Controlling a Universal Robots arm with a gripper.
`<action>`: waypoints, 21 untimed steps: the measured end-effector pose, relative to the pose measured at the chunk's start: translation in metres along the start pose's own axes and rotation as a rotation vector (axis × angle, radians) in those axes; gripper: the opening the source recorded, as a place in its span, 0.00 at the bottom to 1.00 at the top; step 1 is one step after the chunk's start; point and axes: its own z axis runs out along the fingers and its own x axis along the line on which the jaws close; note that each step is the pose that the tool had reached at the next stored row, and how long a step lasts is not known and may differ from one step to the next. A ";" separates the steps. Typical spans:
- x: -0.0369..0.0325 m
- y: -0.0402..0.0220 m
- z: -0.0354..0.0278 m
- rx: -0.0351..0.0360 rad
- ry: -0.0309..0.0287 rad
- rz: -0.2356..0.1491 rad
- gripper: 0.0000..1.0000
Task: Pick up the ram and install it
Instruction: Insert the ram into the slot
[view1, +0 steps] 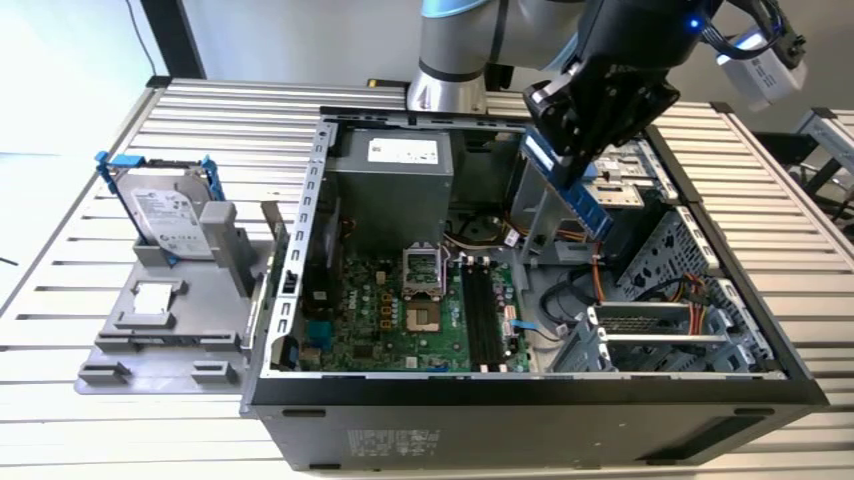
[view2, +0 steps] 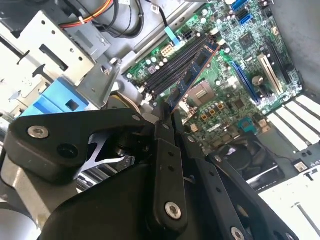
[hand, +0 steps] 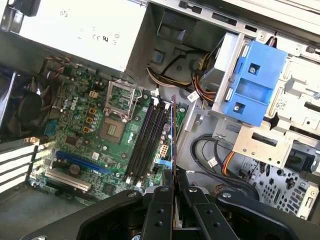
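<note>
My gripper (view1: 571, 160) is shut on the ram (view1: 587, 205), a long thin stick that hangs tilted in the air above the open computer case (view1: 534, 390). In the exterior view the stick is above the case's middle, higher than and to the right of the long black memory slots (view1: 483, 315) on the green motherboard (view1: 374, 320). In the second wrist view the ram (view2: 195, 70) juts out from between the fingers (view2: 161, 145) toward the slots (view2: 172, 67). The first wrist view has the ram (hand: 173, 135) edge-on, beside the slots (hand: 146, 142), with my gripper (hand: 174, 189) closed on it.
A silver hard drive (view1: 174, 215) in a blue-edged bracket stands on a grey tray (view1: 120, 350) at the exterior view's left, with a small silver plate (view1: 154, 297). Inside the case are the power supply (view1: 400, 170), CPU socket (view1: 420, 270), cables (view1: 567, 300) and a blue drive bracket (hand: 252, 82).
</note>
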 end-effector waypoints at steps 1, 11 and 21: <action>0.0002 -0.0005 0.0000 -0.0004 -0.0003 0.009 0.00; 0.0017 -0.0054 0.0000 -0.0035 -0.0026 0.099 0.00; 0.0032 -0.0103 -0.0001 -0.0067 -0.0049 0.191 0.00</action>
